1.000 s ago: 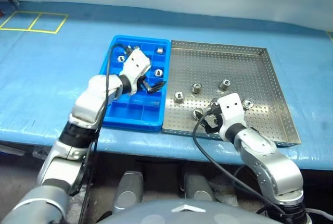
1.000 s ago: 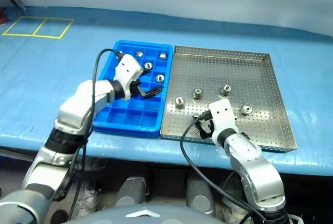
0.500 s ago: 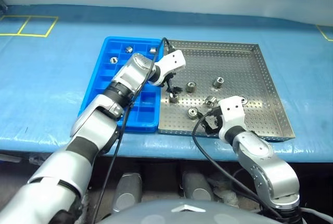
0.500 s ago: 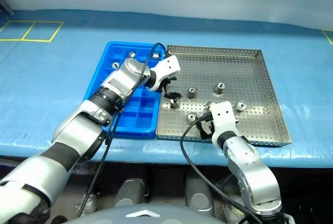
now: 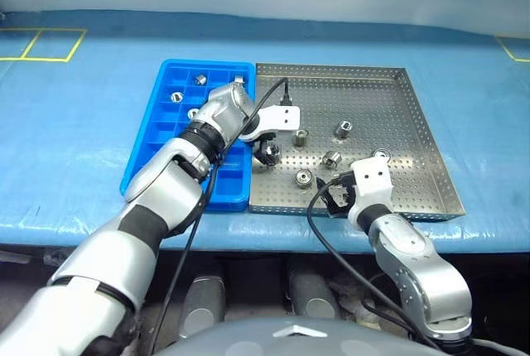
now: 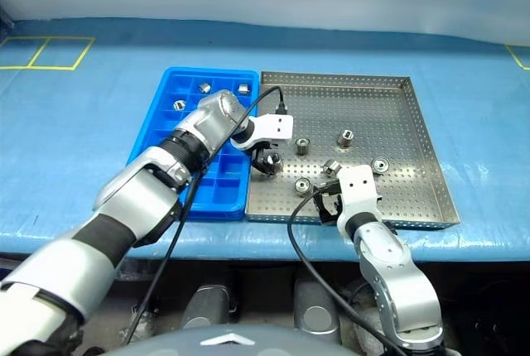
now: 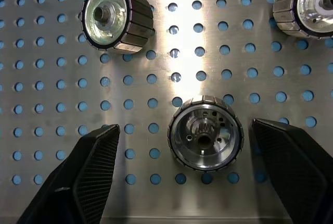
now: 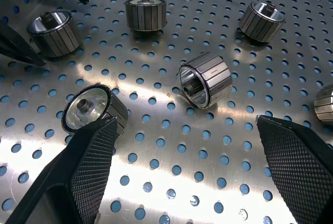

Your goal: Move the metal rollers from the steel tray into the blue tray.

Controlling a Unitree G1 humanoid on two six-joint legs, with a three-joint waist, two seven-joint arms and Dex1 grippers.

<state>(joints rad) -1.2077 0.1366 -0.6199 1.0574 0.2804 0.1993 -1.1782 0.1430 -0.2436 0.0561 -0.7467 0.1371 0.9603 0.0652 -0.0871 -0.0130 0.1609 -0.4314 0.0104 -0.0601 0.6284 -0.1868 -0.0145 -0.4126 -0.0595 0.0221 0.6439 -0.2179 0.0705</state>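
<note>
Rollers, trays and grippers on a blue-covered bench (image 5: 74, 132), described from the near edge outward.

Nearest, the right gripper (image 5: 337, 194) hangs over the front rim of the steel tray (image 5: 414, 108), its jaws wide apart and holding nothing. In its wrist view, 2 rollers lie on the perforated floor just ahead of the fingers (image 8: 83, 172): one on its side showing an open bore (image 8: 204, 79), the other tipped with its hub toward the lens (image 8: 92, 108).

Further in, the left gripper (image 5: 267, 147) reaches across from the blue tray (image 5: 145, 153) and points down over the left part of the steel tray. Its jaws stand apart on either side of one metal roller (image 7: 205, 133) without touching it; that roller stands on end, its hollow centre facing up.

Beyond, 5 more metal rollers (image 5: 343, 130) are scattered loose across the middle of the steel tray, well apart from one another. In the far compartments of the blue tray sit at least 3 rollers (image 5: 175, 96), the arm hiding part of that tray.

Handling, as a judgement: each roller looks rigid, dense for its size and not fragile. The polished end faces would be slippery, and one lying on its side may roll. The ribbed outer wall offers the better hold, so the jaws should close across the diameter at mid-height.
</note>
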